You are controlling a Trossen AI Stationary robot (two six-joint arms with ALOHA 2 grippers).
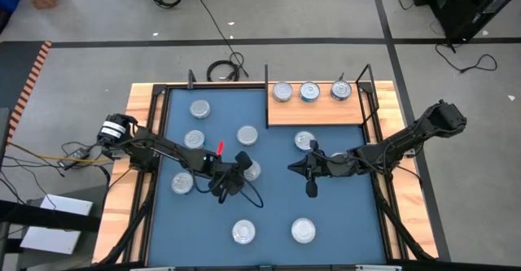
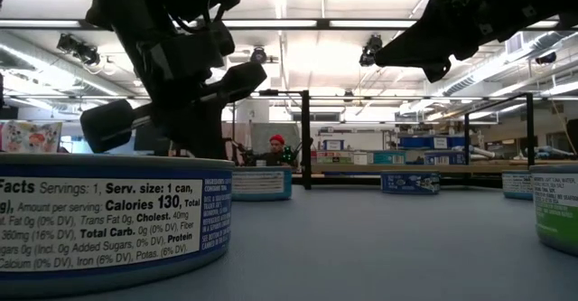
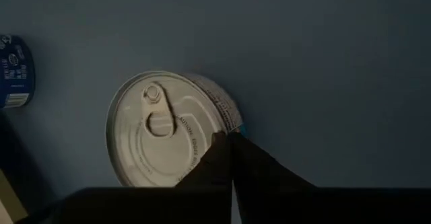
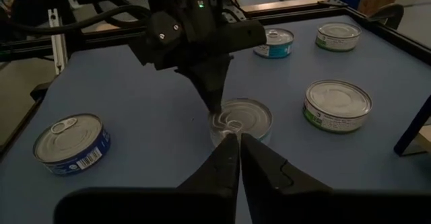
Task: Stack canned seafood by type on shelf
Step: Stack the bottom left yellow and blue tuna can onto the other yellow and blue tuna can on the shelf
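From table height, a tin [image 2: 108, 215] with a nutrition label fills the near left corner and a green-labelled tin [image 2: 555, 206] sits at the near right edge; bare blue mat [image 2: 361, 247] runs between them towards more tins farther back.

The left gripper [image 1: 242, 167] is low over the middle of the mat, its fingers drawn together with the tips against a silver-lidded tin [image 3: 172, 130], at the rim. The right wrist view shows that same tin [image 4: 240, 120] under the left arm's tips.

The right gripper [image 1: 299, 168] is just across from it, above the mat, fingers closed on nothing and pointing at the same tin, with a small gap left between the two grippers.

Loose tins lie scattered around: two near the front edge, three on the left side, one [image 1: 247, 135] just behind the left gripper, and one [image 1: 304, 141] close to the shelf's front edge.

At the far right corner, the shelf [image 1: 317, 112] holds three tins in a row along its back edge [image 1: 309, 91]; its front strip is bare wood.
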